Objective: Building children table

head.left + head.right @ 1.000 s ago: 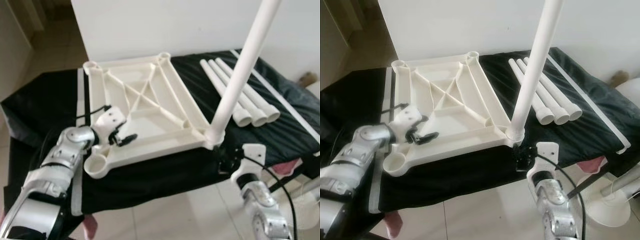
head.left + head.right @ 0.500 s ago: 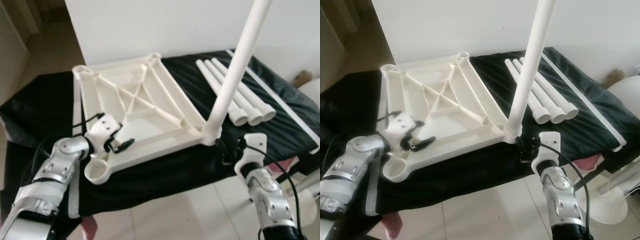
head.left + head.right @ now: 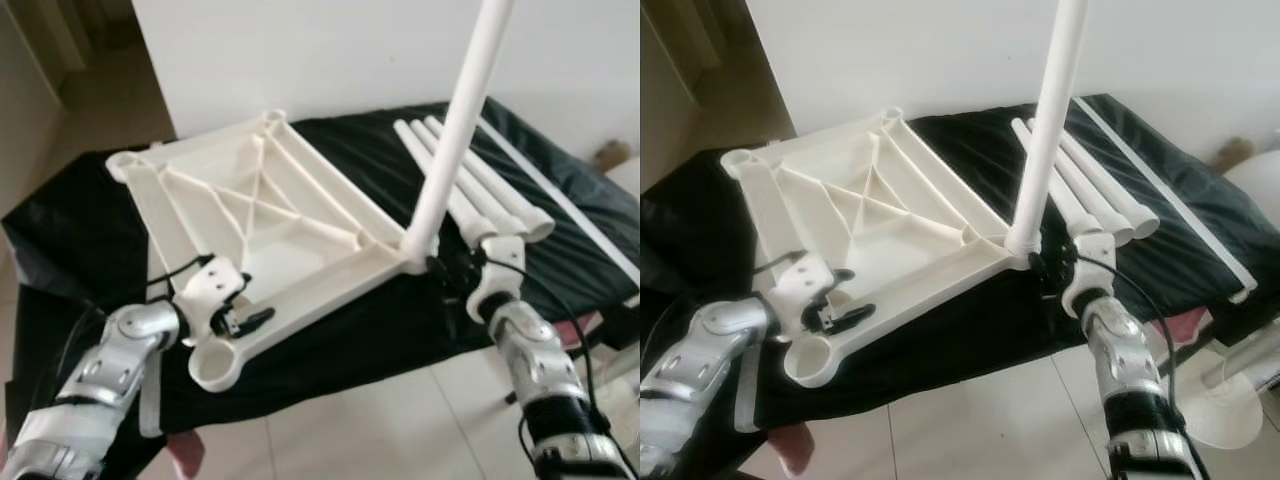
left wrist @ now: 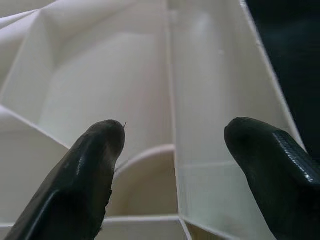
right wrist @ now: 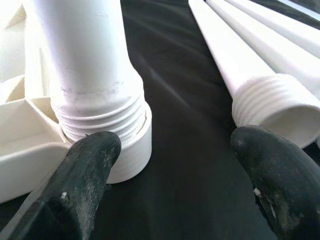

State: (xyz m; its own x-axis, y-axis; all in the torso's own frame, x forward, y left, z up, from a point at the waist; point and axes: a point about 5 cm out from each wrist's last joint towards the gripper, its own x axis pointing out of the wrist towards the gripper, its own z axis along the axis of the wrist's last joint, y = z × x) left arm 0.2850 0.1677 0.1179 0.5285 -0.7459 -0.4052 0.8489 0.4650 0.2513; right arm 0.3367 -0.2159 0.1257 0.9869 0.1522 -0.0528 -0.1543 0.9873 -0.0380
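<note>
Swung counterclockwise, tabletop (image 3: 270, 215) overhangs the black-draped edge between spread left gripper (image 3: 238, 318) and spread right gripper (image 3: 455, 275).

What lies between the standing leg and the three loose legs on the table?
Bare black cloth, as the right wrist view shows, between the standing leg and the loose legs.

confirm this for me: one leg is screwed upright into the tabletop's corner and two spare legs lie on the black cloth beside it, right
Not quite. The leg does stand upright in the corner socket of the tabletop, but three spare legs lie on the black cloth, not two. The left eye view shows their three open ends side by side.
</note>
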